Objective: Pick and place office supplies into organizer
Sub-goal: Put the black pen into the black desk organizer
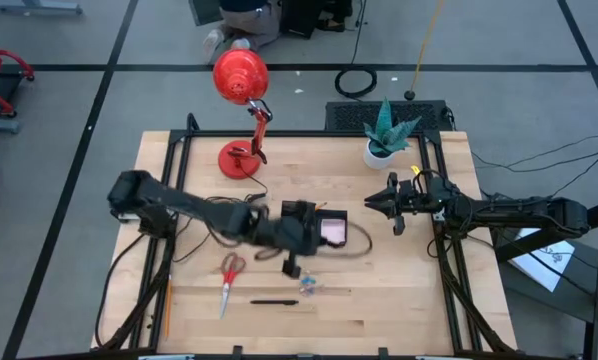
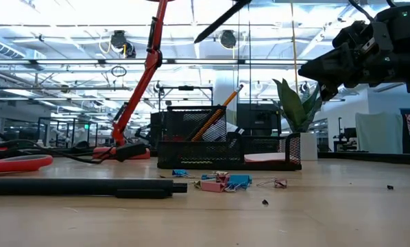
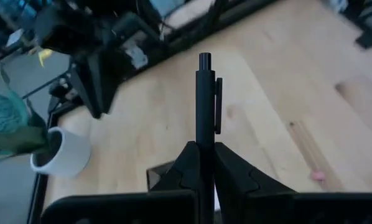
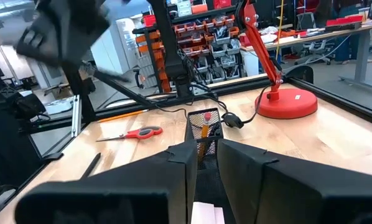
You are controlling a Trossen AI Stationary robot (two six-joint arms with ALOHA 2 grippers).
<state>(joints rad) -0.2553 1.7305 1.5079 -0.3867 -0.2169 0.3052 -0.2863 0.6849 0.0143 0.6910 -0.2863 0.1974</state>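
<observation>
The black mesh organizer (image 1: 329, 230) stands mid-table. It holds an orange pencil (image 2: 215, 118) that leans in its tall cup and a pale sticky-note pad (image 2: 267, 157). My left gripper (image 1: 295, 248) hovers at the organizer's left side, shut on a black pen (image 3: 204, 112). The pen also shows slanting at the top of the low view (image 2: 219, 22). Red-handled scissors (image 1: 229, 275), another black pen (image 1: 274, 301), small clips (image 1: 309, 287) and an orange pencil (image 1: 166, 305) lie on the table. My right gripper (image 1: 374, 203) waits open and empty to the organizer's right. My left gripper pinches the pen's barrel (image 3: 204, 140) between its two fingers. The pen runs along the gap, and its button-and-clip end (image 3: 205, 65) sticks out past the fingertips. The pen is lifted clear of the table and slants.
A red desk lamp (image 1: 241, 120) stands at the far left and a plant in a white pot (image 1: 382, 148) at the far right. A dark cable (image 1: 359, 242) loops beside the organizer. A person (image 1: 244, 20) is beyond the far edge.
</observation>
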